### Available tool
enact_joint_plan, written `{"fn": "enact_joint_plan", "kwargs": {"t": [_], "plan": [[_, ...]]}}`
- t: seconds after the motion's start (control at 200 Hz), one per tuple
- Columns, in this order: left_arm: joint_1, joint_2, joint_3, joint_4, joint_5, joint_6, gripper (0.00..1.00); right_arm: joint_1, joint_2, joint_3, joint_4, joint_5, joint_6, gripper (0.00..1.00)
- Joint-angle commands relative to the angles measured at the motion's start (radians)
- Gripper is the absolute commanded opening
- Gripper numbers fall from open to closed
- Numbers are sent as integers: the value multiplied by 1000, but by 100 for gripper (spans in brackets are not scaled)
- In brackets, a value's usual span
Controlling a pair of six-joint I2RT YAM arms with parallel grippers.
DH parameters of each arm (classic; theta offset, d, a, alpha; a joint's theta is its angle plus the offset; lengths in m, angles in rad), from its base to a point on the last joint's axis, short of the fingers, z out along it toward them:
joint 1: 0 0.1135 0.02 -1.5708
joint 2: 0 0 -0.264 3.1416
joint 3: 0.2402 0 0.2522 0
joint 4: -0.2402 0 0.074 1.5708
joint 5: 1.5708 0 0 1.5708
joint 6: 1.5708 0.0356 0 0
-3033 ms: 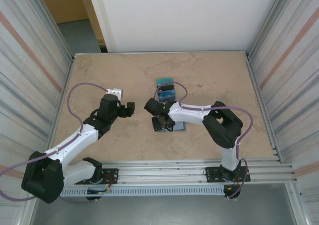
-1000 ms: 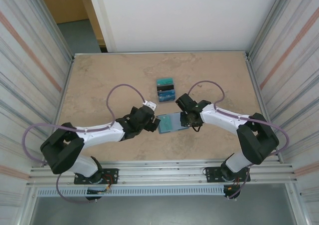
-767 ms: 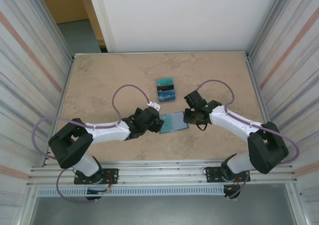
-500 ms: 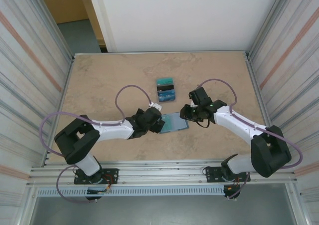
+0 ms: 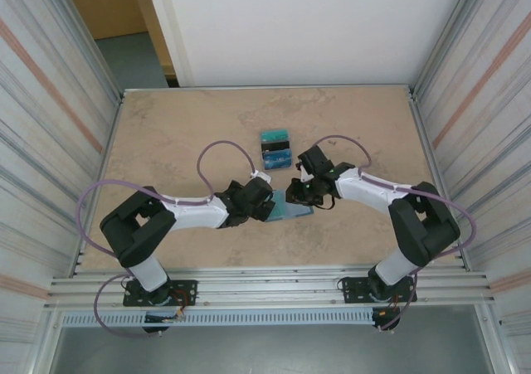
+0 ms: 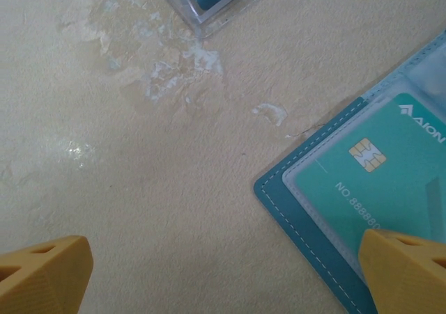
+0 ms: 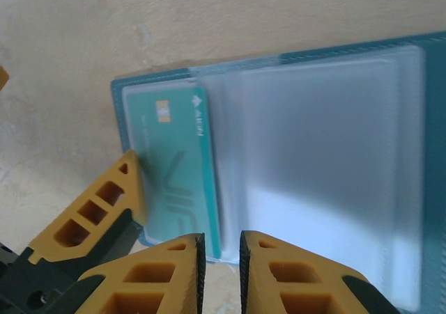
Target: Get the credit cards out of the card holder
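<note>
Right gripper [image 7: 221, 239] stood at the near edge of the open card holder [image 7: 279, 56], its two yellow jaws almost together with only a thin slit between them. We could not establish whether the teal card [image 7: 178, 168], whose near end lay directly ahead of that slit, was pinched. Left gripper [image 6: 223, 258] was spread wide, with one finger [image 6: 404, 269] over the holder's corner and the other above bare table [image 6: 139, 161]. We judged this a hold-down, though contact could not be confirmed.

Step in hand, in our judgement: drawing the one card still visible in the holder from its pocket. Cards, teal, black and blue, lay in a clear plastic tray on the table beyond both grippers, apart from the holder. The sleeve [image 7: 320, 140] to the right of the right gripper's jaws appeared empty.

The next move would call for a firm pinch on the card's thin edge and a pull along the pocket toward its open side, with the holder pinned.

Materials:
- Holder: soft, with a stitched teal border and frosted, flexible plastic sleeves.
- Card: rigid, flat and glossy, with a gold chip and printed digits.
- Table: matt, in a mottled beige stone pattern.
</note>
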Motion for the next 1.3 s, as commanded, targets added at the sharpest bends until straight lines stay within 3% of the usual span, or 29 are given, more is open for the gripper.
{"fn": "enact_joint_plan", "kwargs": {"t": [0.0,1.298], "plan": [[9,-2,14,-47,-39,-11,99,26,37,50,-16,7,-27,22],[15,-11,-1,-70,-34,-5,99,39,190,88,22,-76,-16,21]]}}
